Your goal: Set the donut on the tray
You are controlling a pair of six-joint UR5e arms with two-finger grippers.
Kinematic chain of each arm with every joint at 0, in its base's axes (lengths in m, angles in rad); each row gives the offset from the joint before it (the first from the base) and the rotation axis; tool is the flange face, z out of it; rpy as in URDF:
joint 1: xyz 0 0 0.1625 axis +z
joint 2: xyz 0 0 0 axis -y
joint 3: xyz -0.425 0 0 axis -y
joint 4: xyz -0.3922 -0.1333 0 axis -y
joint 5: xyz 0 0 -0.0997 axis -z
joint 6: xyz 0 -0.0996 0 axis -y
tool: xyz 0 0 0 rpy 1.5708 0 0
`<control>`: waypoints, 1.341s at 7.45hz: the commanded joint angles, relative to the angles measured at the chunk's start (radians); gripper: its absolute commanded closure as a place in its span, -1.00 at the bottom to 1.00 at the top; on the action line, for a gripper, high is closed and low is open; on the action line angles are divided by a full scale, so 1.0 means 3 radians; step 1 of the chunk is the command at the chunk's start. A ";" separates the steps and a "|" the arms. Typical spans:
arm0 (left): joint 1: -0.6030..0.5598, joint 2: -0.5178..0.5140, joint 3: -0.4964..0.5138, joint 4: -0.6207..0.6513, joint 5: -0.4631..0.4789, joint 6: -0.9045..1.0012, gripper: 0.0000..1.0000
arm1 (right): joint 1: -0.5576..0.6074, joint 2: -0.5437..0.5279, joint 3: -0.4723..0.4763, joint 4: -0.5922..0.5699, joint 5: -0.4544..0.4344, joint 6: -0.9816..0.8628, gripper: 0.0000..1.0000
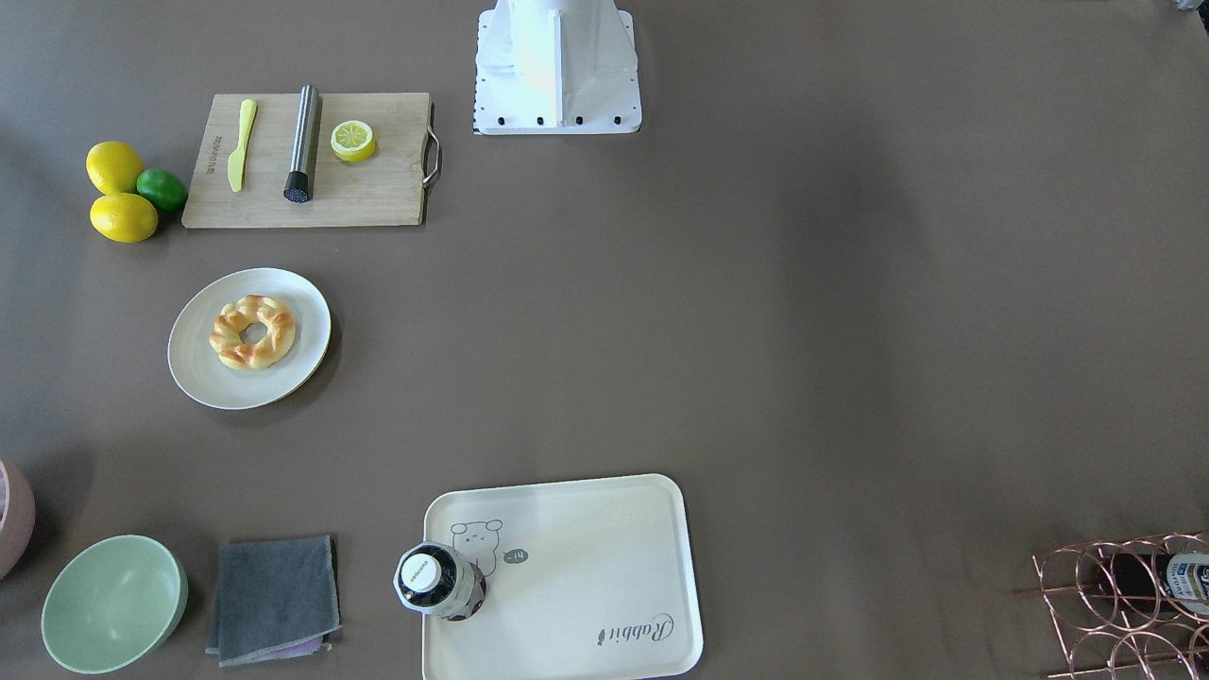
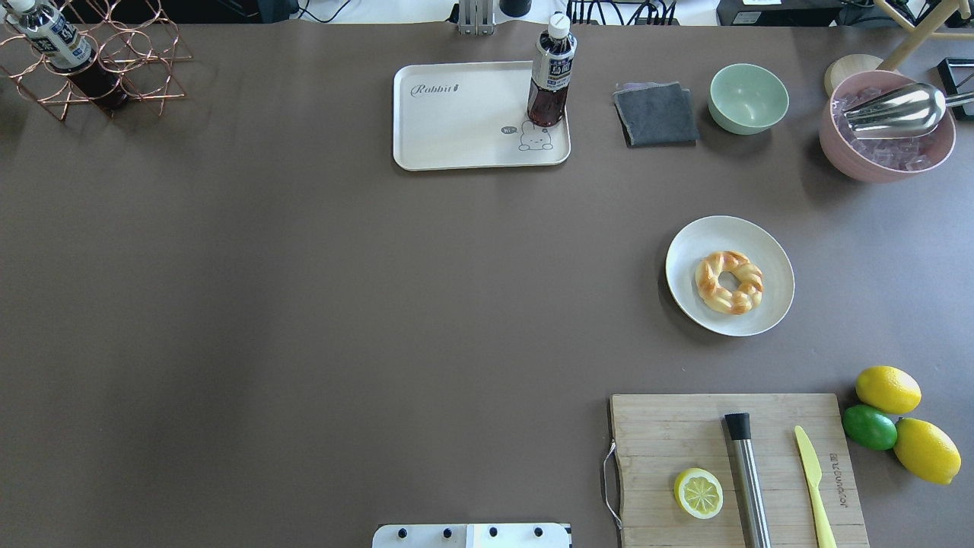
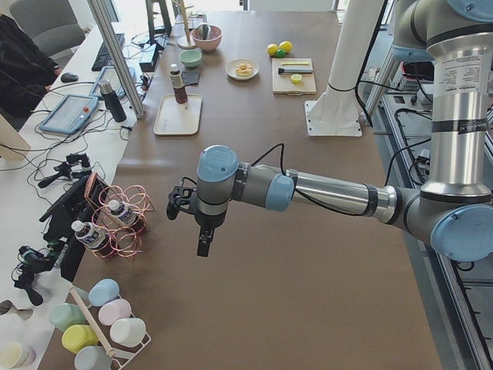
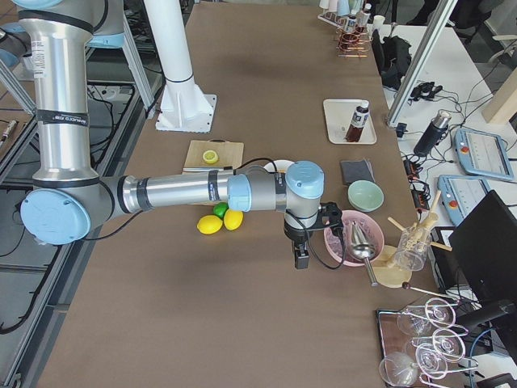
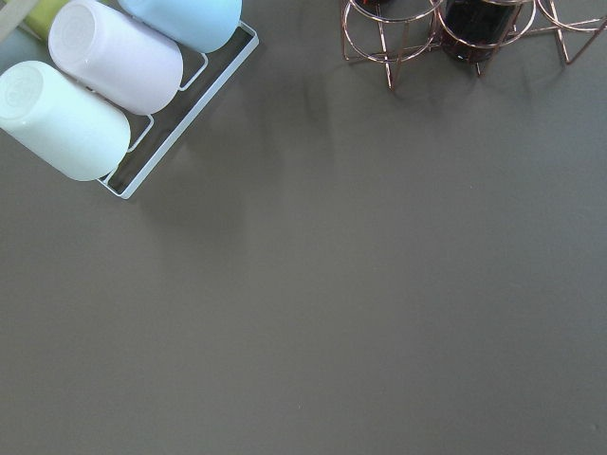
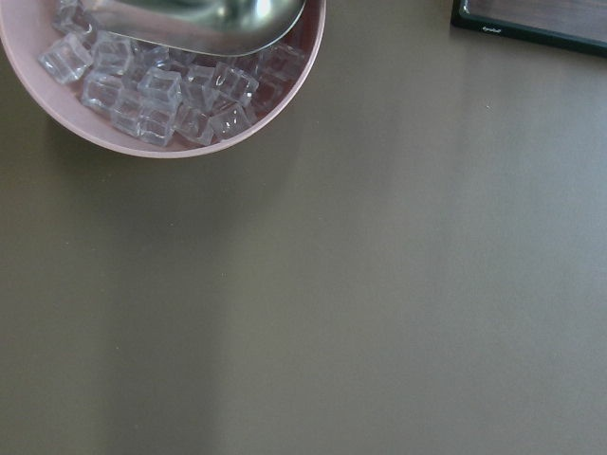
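Observation:
The donut (image 1: 252, 331) is a golden-brown braided ring lying on a round white plate (image 1: 203, 380); it also shows in the overhead view (image 2: 729, 281). The cream tray (image 1: 586, 567) with a bear drawing and "Rabbit" script lies at the table's far edge (image 2: 456, 122). A dark drink bottle (image 2: 550, 72) stands on its corner by the bear. My left gripper (image 3: 204, 245) hangs over the table's left end, near the copper rack. My right gripper (image 4: 301, 260) hangs at the right end beside the pink ice bowl. Both show only in side views; I cannot tell open or shut.
A wooden cutting board (image 2: 662, 434) holds a lemon half (image 2: 698, 492), a steel muddler and a yellow knife. Lemons and a lime (image 2: 869, 426) lie beside it. A grey cloth (image 2: 655, 114), a green bowl (image 2: 749, 97), a pink ice bowl (image 2: 886, 125) and a copper bottle rack (image 2: 91, 68) line the far edge.

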 commanded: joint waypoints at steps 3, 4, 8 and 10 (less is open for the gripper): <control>-0.0004 0.0090 0.0097 -0.0083 -0.0019 -0.0119 -0.97 | -0.0114 -0.0020 0.0000 0.0074 0.0252 0.0155 -0.99; 0.0001 0.0100 0.0062 -0.0088 -0.0029 -0.0114 -0.97 | -0.0251 0.0021 0.0046 0.0095 0.0487 0.0380 -0.99; 0.0006 0.0279 0.0128 -0.0508 -0.0197 -0.0344 -0.96 | -0.1185 0.0107 -0.0314 0.1900 0.0434 0.2216 -0.99; -0.0014 0.0289 0.0143 -0.0508 -0.0320 -0.0344 -0.97 | -0.1463 0.0317 -0.0836 0.2755 0.0393 0.2905 -0.99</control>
